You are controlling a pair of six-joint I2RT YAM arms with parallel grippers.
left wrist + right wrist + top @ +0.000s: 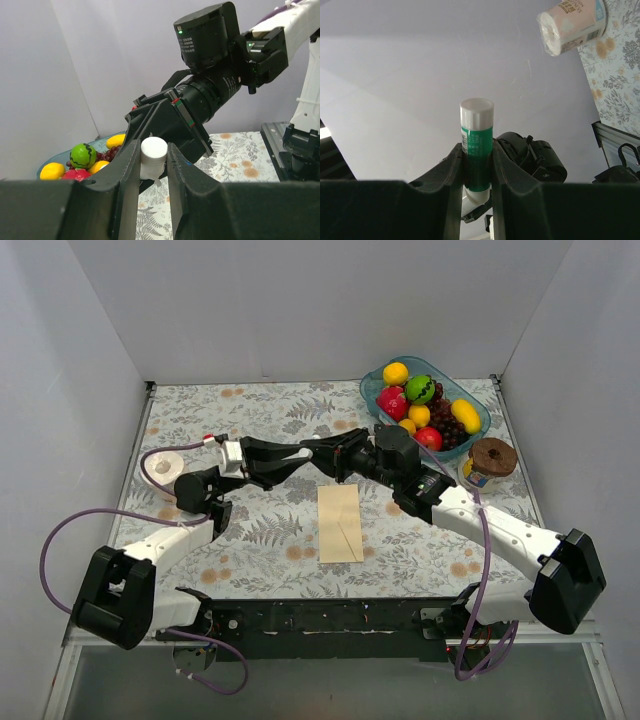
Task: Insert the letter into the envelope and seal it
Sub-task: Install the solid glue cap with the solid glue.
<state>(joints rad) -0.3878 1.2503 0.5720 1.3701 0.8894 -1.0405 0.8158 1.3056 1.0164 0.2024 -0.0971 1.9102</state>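
Observation:
The envelope point(340, 524) lies flat on the table in front of both grippers, pale cream-yellow, with a diagonal fold line across it. The letter does not show. Both grippers meet in the air above the envelope's far end. My right gripper point(336, 460) point(477, 155) is shut on the green body of a glue stick point(477, 145) that has a white top. My left gripper point(306, 456) point(153, 152) is shut on a white cylindrical end of the glue stick point(153, 156). In the left wrist view the right gripper's black fingers point(165, 120) stand just behind that end.
A blue bowl point(482, 420) of fruit stands at the back right, with a brown-lidded jar point(490, 460) beside it. A pale roll point(165, 472) sits at the left by the left arm and also shows in the right wrist view point(572, 22). Grey walls enclose the table.

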